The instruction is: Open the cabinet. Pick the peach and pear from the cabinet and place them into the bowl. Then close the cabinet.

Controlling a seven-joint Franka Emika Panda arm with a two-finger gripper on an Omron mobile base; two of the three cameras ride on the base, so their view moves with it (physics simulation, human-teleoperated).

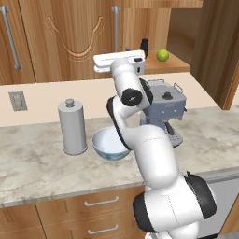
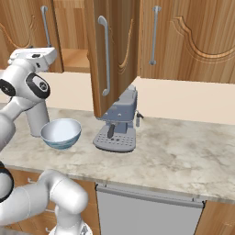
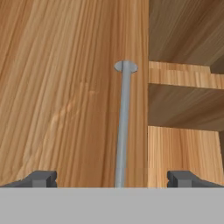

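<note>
tool (image 3: 112, 178): my two dark fingertips stand spread as wide as they go, nothing between them – the silver bar handle (image 3: 123, 127) of the shut left door runs up the middle of the gap, not touched as far as I can tell
cabinet (image 1: 70, 37): brown wood, straight grain, carved curved groove on the left door; right door (image 2: 112, 55) swung out over the coffee machine, long round bar handle on it
shelf (image 1: 170, 64): flat wood plank inside the open half, seen edge-on in my hand view
pear (image 1: 162, 55): small round yellow-green fruit, glossy, on the shelf near its front edge
peach: can't pick it out – my white hand covers the left part of the shelf
dark bottle (image 1: 144, 46): small, sits left of the pear, partly behind my hand
bowl (image 1: 109, 144): wide, round, glossy pale blue-white, empty, on the tabletop between canister and coffee machine
canister (image 1: 72, 127): tall grey cylinder, knobbed lid, just beside the bowl
coffee machine (image 2: 117, 124): boxy blue-grey metal, ribbed drip tray
tabletop (image 2: 183, 156): beige marbled stone, smooth
</note>
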